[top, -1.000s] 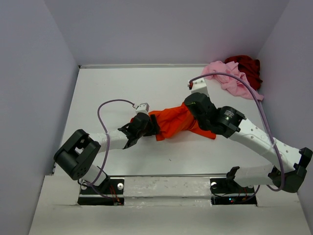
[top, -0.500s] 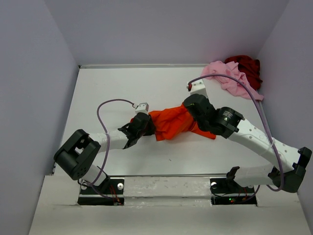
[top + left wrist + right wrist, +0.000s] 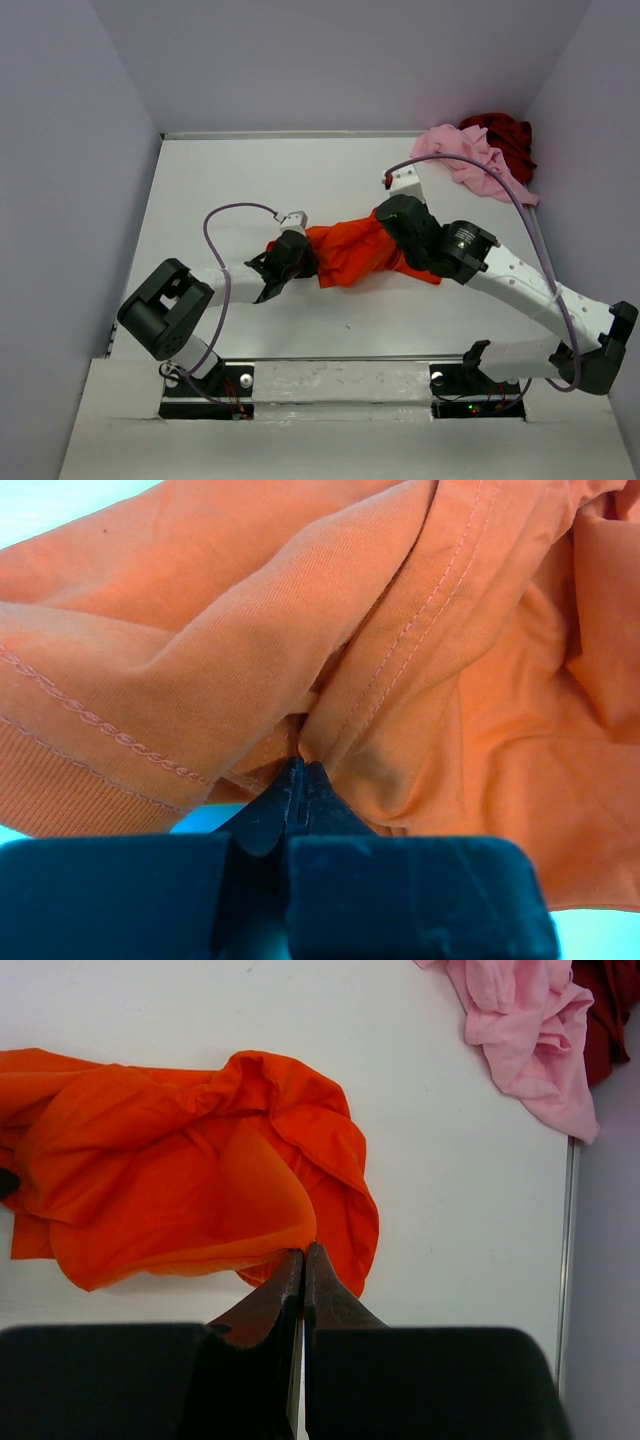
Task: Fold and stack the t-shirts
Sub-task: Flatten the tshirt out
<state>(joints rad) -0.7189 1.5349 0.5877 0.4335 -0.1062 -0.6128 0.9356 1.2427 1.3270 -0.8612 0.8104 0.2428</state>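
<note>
Overhead, the orange shirt lies bunched in the middle of the tabletop between both arms. The pink shirt and red shirt sit heaped in the far right corner. Left wrist: the left fingers are closed on a hemmed fold of orange cloth. Right wrist: the right fingers are closed, pinching the orange shirt's near edge.

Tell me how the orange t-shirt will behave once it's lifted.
Likely floppy: the orange t-shirt lies bunched in soft folds, so it should sag between the left hand and right hand, both pinching it. Probably light; the matte knit looks unlikely to slip.
</note>
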